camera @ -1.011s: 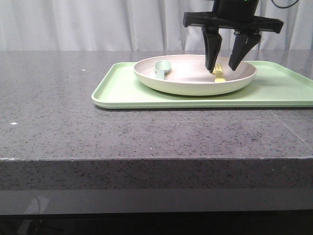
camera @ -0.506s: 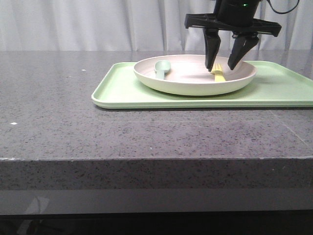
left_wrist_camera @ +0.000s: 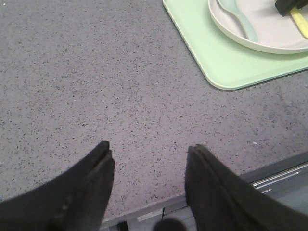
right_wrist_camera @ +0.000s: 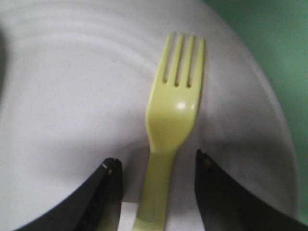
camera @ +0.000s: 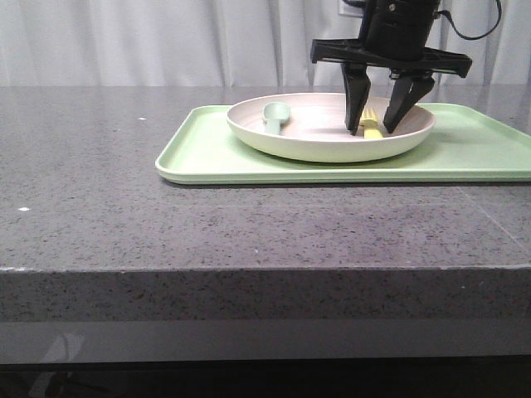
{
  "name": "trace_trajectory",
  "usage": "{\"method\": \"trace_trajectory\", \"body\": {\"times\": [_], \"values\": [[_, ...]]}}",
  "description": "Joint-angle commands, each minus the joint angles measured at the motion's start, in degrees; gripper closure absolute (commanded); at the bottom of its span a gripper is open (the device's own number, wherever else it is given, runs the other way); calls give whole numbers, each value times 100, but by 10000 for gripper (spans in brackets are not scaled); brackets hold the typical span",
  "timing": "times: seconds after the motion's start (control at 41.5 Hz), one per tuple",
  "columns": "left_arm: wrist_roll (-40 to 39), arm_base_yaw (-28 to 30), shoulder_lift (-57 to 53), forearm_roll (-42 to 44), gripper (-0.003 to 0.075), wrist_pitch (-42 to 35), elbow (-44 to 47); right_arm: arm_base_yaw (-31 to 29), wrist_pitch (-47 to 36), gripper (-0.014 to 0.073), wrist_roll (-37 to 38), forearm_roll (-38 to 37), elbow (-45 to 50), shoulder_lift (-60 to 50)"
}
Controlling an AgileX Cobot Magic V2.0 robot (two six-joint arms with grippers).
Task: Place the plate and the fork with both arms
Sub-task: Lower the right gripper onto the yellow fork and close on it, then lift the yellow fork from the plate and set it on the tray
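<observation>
The right gripper (camera: 372,128) is down inside the plate (camera: 309,141), fingers spread, one to each side of the fork (camera: 371,127). That straddle makes sense: the handle runs between the two fingers, so a simple squeeze should catch it across its narrow width. From the right wrist view the fork (right_wrist_camera: 168,134) sits centred in the gap, handle pointing back toward the wrist, tines pointing away, and neither finger looks to be touching it yet; whether the tips are resting on the plate I can't tell.

The fork itself is pale yellow plastic, four short tines, a smooth rounded neck with a small glint on it, and a slim flat handle. It lies flat on the right side of the plate, well short of the plate's width.

The plate is off-white, wide and shallow with a raised rim, and it sits on a light-green tray (camera: 216,162) toward the back of the grey speckled tabletop (camera: 166,224). A grey-green spoon (camera: 274,116) rests on its left side, well apart from the fork.

Over on the other side, the left gripper (left_wrist_camera: 149,166) hangs above bare tabletop near the front edge, fingers spread and holding nothing. Waiting its turn for the plate, I'd guess, well apart from the tray corner.
</observation>
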Motion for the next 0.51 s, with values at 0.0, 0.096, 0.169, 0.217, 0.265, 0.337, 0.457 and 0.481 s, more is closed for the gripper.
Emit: {"method": "trace_trajectory", "body": {"times": [0.0, 0.096, 0.169, 0.217, 0.265, 0.337, 0.457, 0.481], "values": [[8, -30, 16, 6, 373, -376, -136, -36, -25, 277, -12, 42, -164, -255], [8, -30, 16, 6, 373, -376, -136, -36, -19, 367, -12, 42, -164, -249], [8, -30, 16, 6, 373, -376, -136, -36, -19, 417, -12, 47, -164, -249], [8, -30, 16, 6, 373, -376, -136, -36, -19, 440, -12, 52, -164, -249], [8, -30, 16, 6, 373, -376, -136, -36, -19, 462, -12, 52, -164, -255], [8, -30, 16, 6, 373, -376, -136, -36, -8, 487, -12, 58, -164, -268], [8, -30, 16, 6, 373, -376, -136, -36, 44, 503, -12, 58, -164, -312], [8, -30, 16, 6, 374, -376, -136, -36, 50, 502, -12, 58, -164, -326]]}}
